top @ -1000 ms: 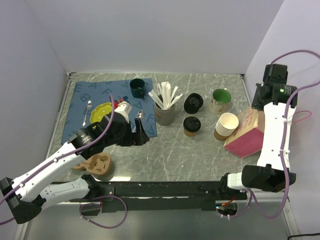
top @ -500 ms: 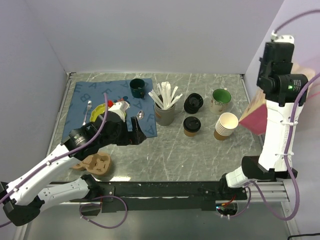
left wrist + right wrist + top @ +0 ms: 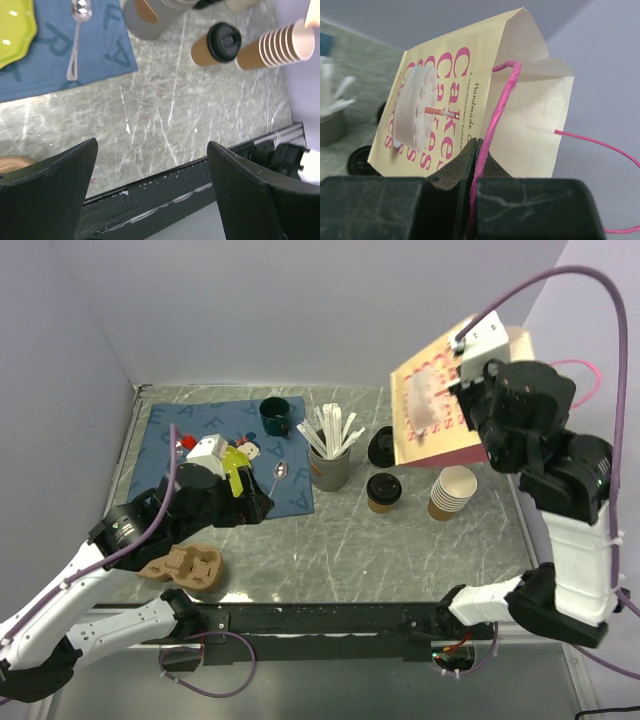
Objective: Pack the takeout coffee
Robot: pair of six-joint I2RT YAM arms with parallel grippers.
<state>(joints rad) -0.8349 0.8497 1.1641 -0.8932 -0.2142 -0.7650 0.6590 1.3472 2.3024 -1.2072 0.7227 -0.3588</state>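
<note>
The takeout coffee [image 3: 383, 492], a tan paper cup with a black lid, stands on the table's middle; it also shows in the left wrist view [image 3: 216, 44]. My right gripper [image 3: 478, 390] is shut on the pink cord handle [image 3: 497, 107] of a cream paper bag printed with a cake [image 3: 432, 402], held in the air above the table's right side. The bag fills the right wrist view [image 3: 440, 105]. My left gripper [image 3: 262, 505] is open and empty, above the table left of the coffee, near the blue mat's corner.
A stack of lidless tan cups [image 3: 452, 491], a stack of black lids [image 3: 386, 445], a green-lined mug [image 3: 440, 440], a grey cup of wooden stirrers [image 3: 330, 455], a dark cup [image 3: 274, 416], a blue mat [image 3: 200, 435] with a spoon [image 3: 76, 35] and yellow plate, and a brown cup carrier [image 3: 185, 566].
My right arm has swung the bag from the table's right edge up and leftward into the air. My left arm has drawn back a little to the left.
</note>
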